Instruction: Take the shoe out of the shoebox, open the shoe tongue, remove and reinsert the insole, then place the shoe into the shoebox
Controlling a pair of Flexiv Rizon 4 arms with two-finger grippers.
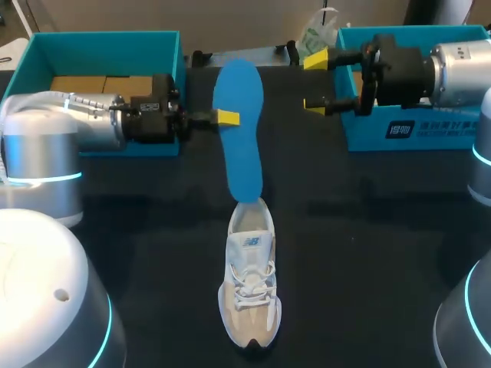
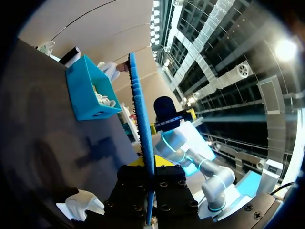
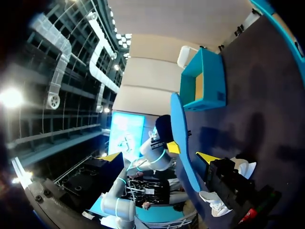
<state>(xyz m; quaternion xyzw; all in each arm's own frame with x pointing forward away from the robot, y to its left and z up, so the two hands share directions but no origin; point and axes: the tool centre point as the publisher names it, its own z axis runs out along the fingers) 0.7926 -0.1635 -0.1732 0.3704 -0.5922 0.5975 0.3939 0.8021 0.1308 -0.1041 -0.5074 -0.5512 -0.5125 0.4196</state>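
Insole (image 1: 239, 130) was up off the tabletop (image 1: 368, 253), long axis approx 12 to 6 o'clock in the head view, its lower end touching the heel opening of the shoe (image 1: 249, 295). Shoe lay on the tabletop w/ heel toward 12, toe toward 6, so insole and shoe were nearly in one line. Left hand (image 1: 224, 117) came in from 9 o'clock, clamped on the insole's edge approx mid-length; left wrist view had the insole edge-on between its fingers. Right hand (image 1: 314, 83) sat at approx 2 o'clock from the shoe, jaws spread, holding nothing, fingertips just left of the right shoebox (image 1: 414, 134). My read: next move turns on sliding the lower end along that shared axis; the left hand has the insole, the right is nearer its upper end to steady it
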